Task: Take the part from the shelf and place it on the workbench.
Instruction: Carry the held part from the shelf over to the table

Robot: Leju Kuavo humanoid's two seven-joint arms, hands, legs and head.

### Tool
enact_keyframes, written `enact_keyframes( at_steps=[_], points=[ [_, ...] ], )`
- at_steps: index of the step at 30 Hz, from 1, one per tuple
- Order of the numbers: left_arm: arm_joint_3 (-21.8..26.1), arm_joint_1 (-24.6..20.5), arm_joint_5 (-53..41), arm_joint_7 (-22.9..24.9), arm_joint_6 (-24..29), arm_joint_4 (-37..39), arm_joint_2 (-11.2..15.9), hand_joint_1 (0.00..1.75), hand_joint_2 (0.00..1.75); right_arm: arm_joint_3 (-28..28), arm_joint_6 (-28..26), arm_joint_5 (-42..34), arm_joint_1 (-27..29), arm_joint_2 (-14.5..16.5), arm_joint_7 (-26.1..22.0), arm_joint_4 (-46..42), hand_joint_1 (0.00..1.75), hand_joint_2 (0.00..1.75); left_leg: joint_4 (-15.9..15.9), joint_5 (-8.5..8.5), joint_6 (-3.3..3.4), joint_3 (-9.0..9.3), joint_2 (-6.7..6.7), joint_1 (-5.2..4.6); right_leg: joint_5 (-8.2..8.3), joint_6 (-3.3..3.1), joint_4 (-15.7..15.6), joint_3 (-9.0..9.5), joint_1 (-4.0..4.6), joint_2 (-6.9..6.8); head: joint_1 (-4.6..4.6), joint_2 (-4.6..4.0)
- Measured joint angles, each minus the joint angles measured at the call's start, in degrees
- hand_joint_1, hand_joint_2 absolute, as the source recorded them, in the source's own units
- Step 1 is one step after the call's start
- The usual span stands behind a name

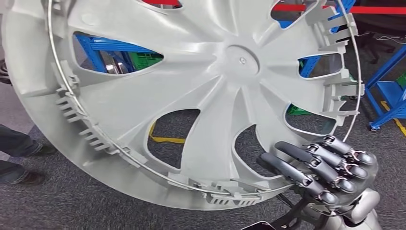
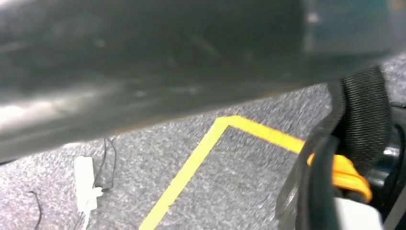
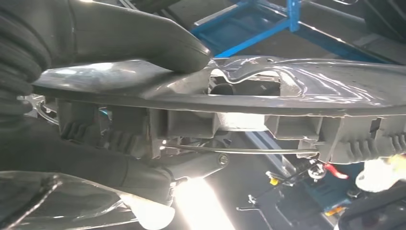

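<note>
Grey plastic wheel cover [image 1: 191, 96] up close to the head camera, tilted, back side with clips and wire ring facing it, carried over grey carpet [image 1: 72, 201]. Right robot hand [image 1: 318, 170] grasping its lower rim: dark fingers on the inner face, thumb [image 3: 143, 40] pressed on the outer face. Left robot hand: can't tell its state. Blue shelf frames [image 1: 388, 91] behind.
</note>
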Motion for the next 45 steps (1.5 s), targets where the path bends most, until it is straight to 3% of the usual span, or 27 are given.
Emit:
enact_keyframes(
  at_steps=[2,3,5,6,7,9,10,12,13,14,17,19,26,28,30,32,34,36,38,40,42,45],
  points=[
    [0.0,-0.02,-0.01,0.0,-0.01,0.0,-0.05,0.0,0.0,0.0,0.0,0.0,0.02,0.0,0.0,0.0,1.75,1.75,0.06,1.6,0.29,-2.06,0.07,-0.09,-5.24,0.27,7.15,-1.31,0.0,0.19,0.09,0.0],
    [0.0,-0.01,-0.02,0.0,-0.01,0.0,-0.08,0.0,0.0,0.0,0.0,0.0,0.05,0.0,0.0,0.0,1.75,1.75,0.11,2.48,0.26,-3.19,0.08,-0.14,-5.86,0.32,10.01,-1.25,0.01,0.22,0.08,0.0],
    [0.0,-0.01,-0.01,0.0,-0.01,0.0,-0.13,0.0,0.0,0.0,0.0,0.0,0.08,0.0,0.0,0.0,1.75,1.75,0.32,4.16,0.06,-5.52,0.09,-0.17,-3.13,0.3,11.07,1.04,0.02,0.23,0.07,0.0],
    [0.0,-0.01,0.0,0.0,-0.01,0.0,-0.18,0.0,0.0,0.0,0.0,0.0,0.08,0.0,0.0,0.0,1.75,1.75,0.46,4.97,-0.12,-6.55,0.09,-0.16,-1.42,0.24,8.89,3.57,0.01,0.22,0.08,0.0],
    [0.01,-0.01,0.03,-0.01,-0.01,0.0,-0.21,0.0,0.0,0.0,0.0,0.0,0.05,0.0,0.0,0.0,1.75,1.75,0.64,5.69,-0.37,-7.41,0.07,-0.21,-0.95,0.13,4.93,7.15,0.06,0.21,0.1,0.0],
    [0.01,0.01,0.12,-0.07,0.0,-0.01,-0.24,0.0,0.0,-0.02,0.0,-0.02,-0.04,0.0,-0.03,-0.01,1.75,1.75,0.94,7.18,-0.95,-8.5,0.07,-0.33,-2.75,-0.27,-3.93,13.51,0.22,0.26,0.09,0.0],
    [0.01,0.03,0.16,-0.11,0.01,-0.02,-0.2,0.0,0.0,-0.03,0.0,-0.03,-0.05,0.0,-0.05,-0.01,1.75,1.75,0.9,7.95,-1.25,-8.76,0.07,-0.34,-3.81,-0.53,-6.64,15.1,0.36,0.3,0.12,0.0],
    [-0.01,0.13,0.25,-0.16,0.02,-0.02,-0.12,0.0,0.0,-0.05,0.0,-0.08,0.03,0.0,-0.14,0.0,1.75,1.75,0.6,9.16,-1.86,-9.02,-0.01,-0.13,-3.59,-1.24,-7.39,14.58,0.46,0.23,0.13,0.0],
    [-0.02,0.2,0.32,-0.17,0.03,-0.03,-0.07,0.0,0.0,-0.05,0.0,-0.1,0.05,0.0,-0.2,0.0,1.75,1.75,0.94,8.41,-2.21,-9.25,-0.1,0.0,-2.99,-1.71,-7.31,14.02,0.42,0.11,0.08,0.0],
    [-0.03,0.27,0.43,-0.17,0.04,-0.03,-0.03,0.0,0.0,-0.06,0.0,-0.14,0.06,0.0,-0.26,0.0,1.75,1.75,2.3,6.3,-2.53,-9.61,-0.18,0.08,-2.26,-2.22,-7.28,13.33,0.35,-0.03,-0.01,0.0],
    [-0.04,0.34,0.7,-0.19,0.12,-0.04,0.03,0.0,0.0,-0.07,0.0,-0.25,0.1,0.0,-0.35,0.0,1.75,1.75,11.22,-3.11,-3.23,-10.9,-0.25,0.18,-0.19,-2.99,-7.2,11.1,0.39,-0.28,-0.19,0.0],
    [-0.04,0.33,0.73,-0.2,0.15,-0.04,0.03,0.0,0.0,-0.07,0.0,-0.28,0.11,0.0,-0.35,0.0,1.75,1.75,14.28,-5.16,-3.38,-11.18,-0.24,0.2,0.34,-3.01,-7.16,10.48,0.44,-0.33,-0.2,0.0],
    [-0.04,0.33,0.74,-0.2,0.16,-0.04,0.03,0.0,0.0,-0.07,0.0,-0.28,0.11,0.0,-0.35,0.0,1.75,1.75,14.64,-5.29,-3.39,-11.18,-0.24,0.2,0.41,-3.02,-7.14,10.38,0.44,-0.33,-0.21,0.0],
    [-0.04,0.31,0.76,-0.23,0.18,-0.05,0.02,0.0,0.0,-0.07,0.0,-0.28,0.12,0.0,-0.35,0.0,1.75,1.75,16.47,-5.3,-3.45,-11.11,-0.25,0.23,0.81,-3.02,-7.02,9.88,0.48,-0.35,-0.21,0.0],
    [-0.04,0.29,0.81,-0.32,0.2,-0.06,0.01,0.0,0.0,-0.07,0.0,-0.3,0.12,0.0,-0.37,0.0,1.75,1.75,17.75,-2.08,-3.44,-9.49,-0.25,0.27,1.9,-2.93,-6.49,8.02,0.55,-0.37,-0.21,0.0],
    [-0.05,0.3,1.12,-0.67,0.2,-0.11,0.1,0.0,0.0,-0.07,0.0,-0.25,0.08,0.0,-0.42,0.0,1.75,1.75,9.01,-0.61,-2.26,-2.4,-0.21,0.11,3.65,-2.04,-5.55,5.17,0.66,-0.45,-0.19,0.0],
    [-0.06,0.34,1.63,-1.19,0.03,-0.17,0.13,0.0,0.0,-0.07,-0.01,-0.14,0.06,0.0,-0.68,0.0,1.75,1.75,0.09,-1.12,-0.45,1.63,-0.03,-0.12,0.05,-0.48,3.63,0.15,0.57,-0.16,-0.02,0.0],
    [-0.07,0.37,1.9,-1.42,-0.16,-0.17,0.03,0.0,0.0,-0.07,-0.02,-0.08,0.13,0.0,-0.91,0.0,1.75,1.75,-0.13,0.26,0.13,-0.33,0.1,-0.17,-3.25,0.28,10.05,-1.7,0.38,0.21,0.12,0.0],
    [-0.07,0.36,1.91,-1.44,-0.21,-0.17,-0.03,0.0,0.0,-0.07,-0.02,-0.07,0.14,0.0,-0.97,0.0,1.75,1.75,0.32,0.62,-0.16,-1.02,0.09,-0.14,-0.56,0.16,2.84,3.22,0.29,0.17,0.13,0.0],
    [-0.07,0.36,1.92,-1.49,-0.26,-0.18,-0.07,0.0,0.0,-0.07,-0.02,-0.06,0.1,0.01,-1.15,0.0,1.75,1.75,0.93,0.8,-0.67,-1.64,0.09,-0.34,0.71,-0.31,-3.76,7.31,0.33,0.17,0.08,0.0],
    [-0.07,0.35,1.94,-1.53,-0.3,-0.18,-0.04,0.0,0.0,-0.08,-0.02,-0.05,0.13,0.03,-1.34,0.0,1.75,1.75,1.3,0.99,-0.83,-2.17,0.1,-0.55,0.84,-0.82,-5.38,8.05,0.41,0.25,0.03,0.0],
    [-0.07,0.33,1.96,-1.62,-0.36,-0.17,0.01,0.0,0.0,-0.09,-0.02,-0.02,0.23,0.16,-1.42,0.0,1.75,1.75,1.23,1.38,0.23,-2.47,0.09,-0.56,1.29,-1.05,-5.37,7.73,0.47,0.27,0.0,0.0]
  ],
)
